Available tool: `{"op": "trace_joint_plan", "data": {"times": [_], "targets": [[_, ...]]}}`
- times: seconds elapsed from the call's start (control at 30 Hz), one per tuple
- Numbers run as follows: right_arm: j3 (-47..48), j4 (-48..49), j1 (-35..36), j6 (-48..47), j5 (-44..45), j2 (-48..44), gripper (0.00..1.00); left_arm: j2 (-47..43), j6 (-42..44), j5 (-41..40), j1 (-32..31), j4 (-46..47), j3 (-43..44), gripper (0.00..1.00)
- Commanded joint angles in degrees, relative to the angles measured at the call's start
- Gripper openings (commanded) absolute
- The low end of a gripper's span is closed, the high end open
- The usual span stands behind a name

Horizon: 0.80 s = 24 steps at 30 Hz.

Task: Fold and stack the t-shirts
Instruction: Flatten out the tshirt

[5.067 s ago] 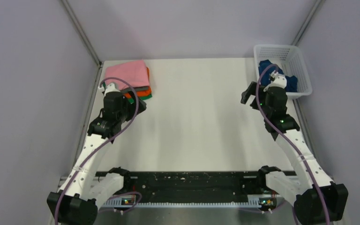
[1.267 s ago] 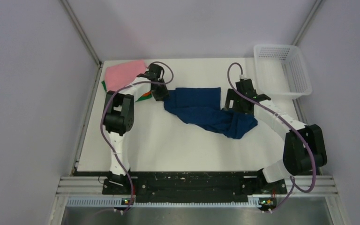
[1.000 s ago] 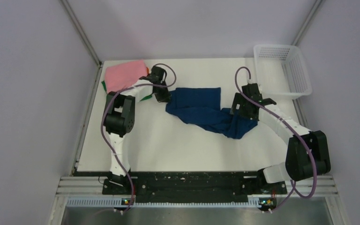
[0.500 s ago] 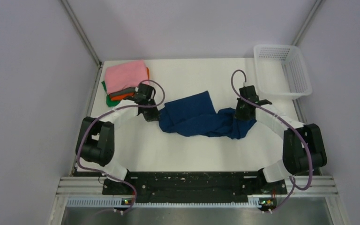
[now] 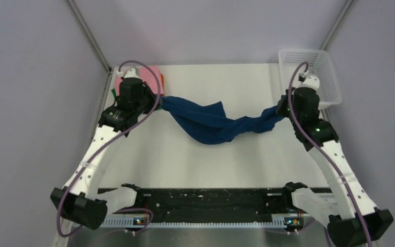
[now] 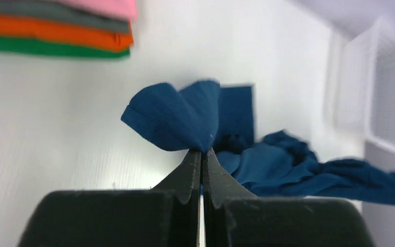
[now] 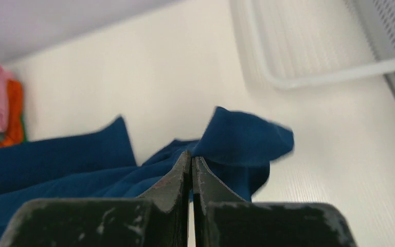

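A navy blue t-shirt [image 5: 213,122] hangs stretched between my two arms above the white table, sagging in the middle. My left gripper [image 5: 160,101] is shut on its left end; the wrist view shows cloth [image 6: 185,116] pinched at the closed tips [image 6: 202,152]. Shut on the shirt's right end is my right gripper [image 5: 279,109], with a fold of cloth [image 7: 247,139] bunched at its tips [image 7: 191,156]. Behind my left arm at the back left lies the folded stack: pink [image 5: 154,77] on top, with grey, orange [image 6: 56,33] and green layers below.
A white mesh basket [image 5: 316,77] stands at the back right, just beyond my right wrist; its rim [image 7: 329,74] fills the upper right of the right wrist view. Grey walls close in the table's sides and back. The black rail [image 5: 205,198] runs along the near edge.
My right gripper closed on the shirt's right end. Both arms rose and drew apart, pulling the crumpled shirt off the table into a hanging span. My left arm swung back toward the stack.
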Motion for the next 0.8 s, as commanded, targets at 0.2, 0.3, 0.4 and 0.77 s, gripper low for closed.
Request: {"op": "trace_joint_plan", "data": {"times": [0.2, 0.3, 0.4, 0.77], "targets": [[14.0, 2.6, -0.1, -6.5, 3.4, -14.9, 0.0, -14.1, 1.9, -22.5, 0.0, -5.5, 20.5, 0.0], [15.0, 3.3, -0.1, -7.4, 3.0, -17.2, 0.0, -15.9, 2.0, -26.7, 0.0, -5.5, 21.5, 0.0], [14.9, 4.0, 0.0, -7.5, 2.2, -18.0, 0.0, -14.9, 1.9, -29.8, 0.0, -6.0, 21.9, 0.0], [19.2, 13.7, -0.1, -12.8, 3.0, -0.4, 0.0, 18.5, 6.5, -18.1, 8.4, -14.7, 48.5, 0.0]]}}
